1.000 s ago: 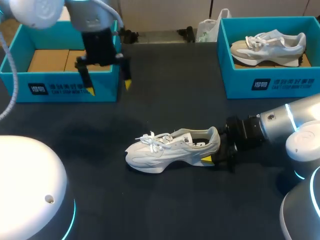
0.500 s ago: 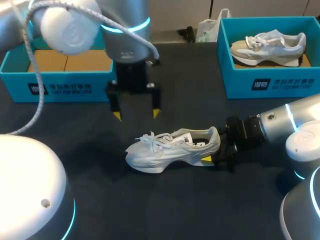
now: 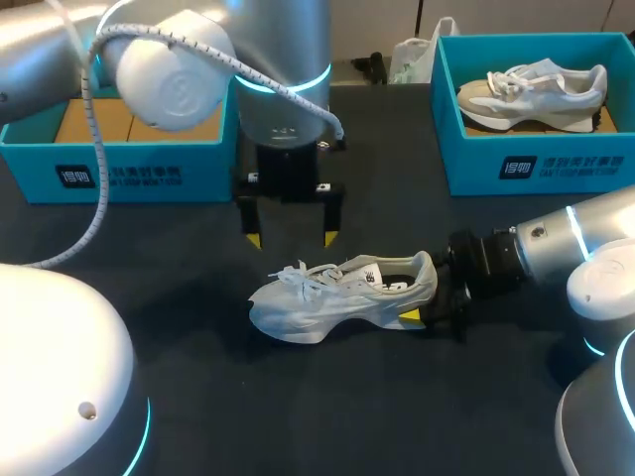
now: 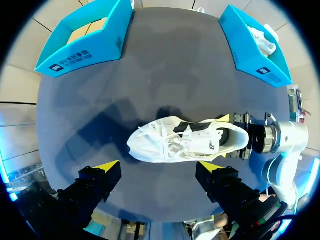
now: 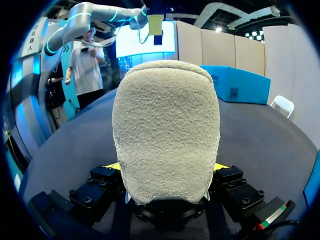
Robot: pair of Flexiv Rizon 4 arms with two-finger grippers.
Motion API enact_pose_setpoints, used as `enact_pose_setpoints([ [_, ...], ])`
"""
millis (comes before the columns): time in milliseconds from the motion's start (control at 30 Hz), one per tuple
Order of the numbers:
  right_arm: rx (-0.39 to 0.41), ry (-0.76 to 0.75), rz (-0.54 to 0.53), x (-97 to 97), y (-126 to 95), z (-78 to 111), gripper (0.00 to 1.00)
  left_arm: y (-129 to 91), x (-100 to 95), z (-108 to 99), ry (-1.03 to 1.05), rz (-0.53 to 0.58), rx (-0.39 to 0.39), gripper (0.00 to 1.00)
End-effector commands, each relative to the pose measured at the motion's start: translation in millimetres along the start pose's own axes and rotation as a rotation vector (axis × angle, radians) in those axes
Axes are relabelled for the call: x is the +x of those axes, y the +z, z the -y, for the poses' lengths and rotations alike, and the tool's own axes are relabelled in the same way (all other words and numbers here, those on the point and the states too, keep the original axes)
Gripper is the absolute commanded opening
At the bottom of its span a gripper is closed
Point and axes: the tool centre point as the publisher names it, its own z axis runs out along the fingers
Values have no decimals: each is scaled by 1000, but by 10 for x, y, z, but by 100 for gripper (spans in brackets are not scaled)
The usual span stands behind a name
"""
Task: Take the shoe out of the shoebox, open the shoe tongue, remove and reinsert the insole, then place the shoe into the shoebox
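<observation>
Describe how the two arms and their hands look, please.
The left arm and right arm are rounded silver-white tubes with glowing cyan rings at the joints. A grey ribbed cable loops along the left one. The left hand and right hand are black and blocky, with yellow-tipped fingers.

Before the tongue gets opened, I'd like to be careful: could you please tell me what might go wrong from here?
The right gripper clamps only the heel of the shoe, so a pull on the tongue could twist or slip it. The laces lie loose over the tongue, so the open left gripper, hovering above, might snag a lace instead.
</observation>
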Motion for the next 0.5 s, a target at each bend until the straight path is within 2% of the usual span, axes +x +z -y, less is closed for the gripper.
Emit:
enact_pose_setpoints([
  [33,5,1,1,-14,62,12,0,-3,7,7,0,2,-1,100],
  [233,5,1,1,-14,62,12,0,-3,7,7,0,2,-1,100],
  [333,5,1,1,-14,62,12,0,27,145,-29,31,17,38,100],
  [467,5,1,1,-14,62,12,0,90,356,-47,46,13,15,100],
  [500,5,1,1,-14,62,12,0,104,403,-44,51,16,33,100],
])
